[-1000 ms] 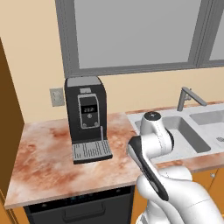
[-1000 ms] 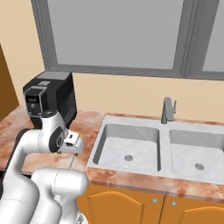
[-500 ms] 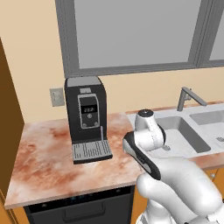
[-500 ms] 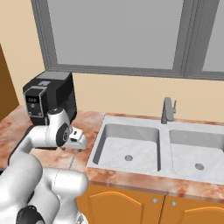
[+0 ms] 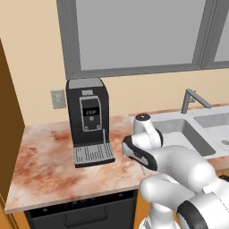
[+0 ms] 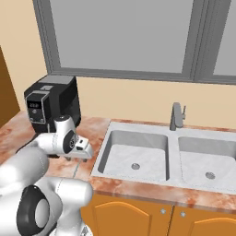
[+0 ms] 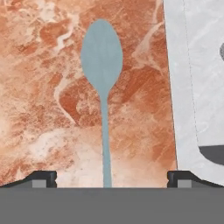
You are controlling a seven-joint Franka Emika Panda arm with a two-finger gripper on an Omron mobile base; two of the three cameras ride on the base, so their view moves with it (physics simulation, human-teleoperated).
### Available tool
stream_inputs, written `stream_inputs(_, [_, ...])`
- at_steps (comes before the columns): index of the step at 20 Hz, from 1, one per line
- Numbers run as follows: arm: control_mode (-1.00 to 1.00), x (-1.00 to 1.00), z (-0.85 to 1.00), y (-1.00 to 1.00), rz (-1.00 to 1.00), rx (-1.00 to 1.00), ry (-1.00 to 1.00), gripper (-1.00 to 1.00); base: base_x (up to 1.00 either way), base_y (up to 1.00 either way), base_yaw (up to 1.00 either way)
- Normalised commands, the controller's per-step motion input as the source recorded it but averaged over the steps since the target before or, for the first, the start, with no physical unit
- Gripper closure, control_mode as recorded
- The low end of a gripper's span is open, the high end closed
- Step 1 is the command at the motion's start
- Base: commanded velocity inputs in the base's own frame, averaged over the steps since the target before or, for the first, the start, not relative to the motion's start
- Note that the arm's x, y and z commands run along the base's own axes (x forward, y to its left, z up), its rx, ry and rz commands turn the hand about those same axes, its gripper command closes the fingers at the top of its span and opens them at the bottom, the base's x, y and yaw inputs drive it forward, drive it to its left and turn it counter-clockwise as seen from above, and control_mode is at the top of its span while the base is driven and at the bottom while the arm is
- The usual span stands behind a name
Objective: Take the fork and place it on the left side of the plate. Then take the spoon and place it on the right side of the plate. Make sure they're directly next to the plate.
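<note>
Two dark fingertips of the tool stand wide apart at the bottom of the hand view, with nothing between them but the handle of the spoon, which runs up the middle of the gap to its bowl. That centring looks deliberate — the tool seems lined up over the handle so the tips can come down on either side of it, across its narrow width. The spoon lies flat on the marbled reddish surface, apart from the tips, not yet gripped. Just beside it runs the pale rim of the sink, so a descent needs care on that side. From the left base view the arm bends low over the surface edge, between the coffee machine and the sink basin — the faucet stands well behind.
</note>
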Motion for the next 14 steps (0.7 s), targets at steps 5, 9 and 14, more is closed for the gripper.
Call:
stream_inputs(5, [-1.00, 0.00, -0.44, 0.00, 0.00, 0.00, 0.00, -1.00, 0.00, 0.00, 0.00])
stream_inputs(9, [-1.00, 0.00, -0.44, 0.00, 0.00, 0.00, 0.00, -1.00, 0.00, 0.00, 0.00])
stream_inputs(14, [-1.00, 0.00, -0.39, 0.00, 0.00, 0.00, 0.00, -1.00, 0.00, 0.00, 0.00])
